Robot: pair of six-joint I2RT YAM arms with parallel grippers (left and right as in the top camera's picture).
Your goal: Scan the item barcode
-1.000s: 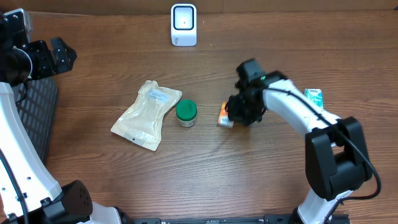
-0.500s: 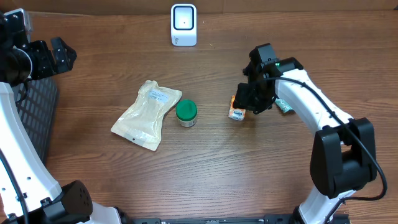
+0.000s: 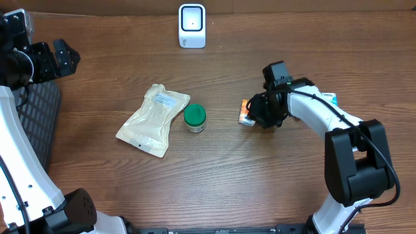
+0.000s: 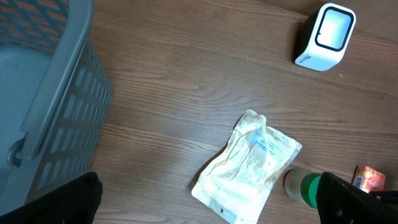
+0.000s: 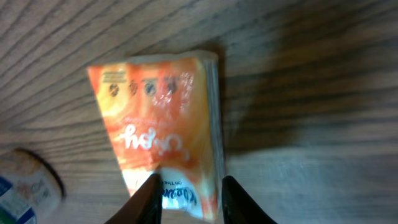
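Observation:
A small orange drink carton (image 3: 245,116) lies right of the table's middle. My right gripper (image 3: 255,116) is down over it. In the right wrist view the carton (image 5: 161,124) has its white lower end between my two fingertips, the right gripper (image 5: 188,190) closing on it. The white barcode scanner (image 3: 192,26) stands at the back centre, its window facing forward, also in the left wrist view as the scanner (image 4: 326,36). My left gripper (image 3: 62,55) hangs open at the far left above the basket, nothing between its fingers (image 4: 208,200).
A cream pouch (image 3: 155,119) and a green-lidded jar (image 3: 194,118) lie left of the carton. A teal packet (image 3: 329,100) sits behind the right arm. A grey mesh basket (image 3: 36,123) stands at the left edge, its wall (image 4: 68,106) showing in the left wrist view.
The right gripper has shifted right and slightly back, and the orange carton has moved that way and turned. The left arm has stayed still.

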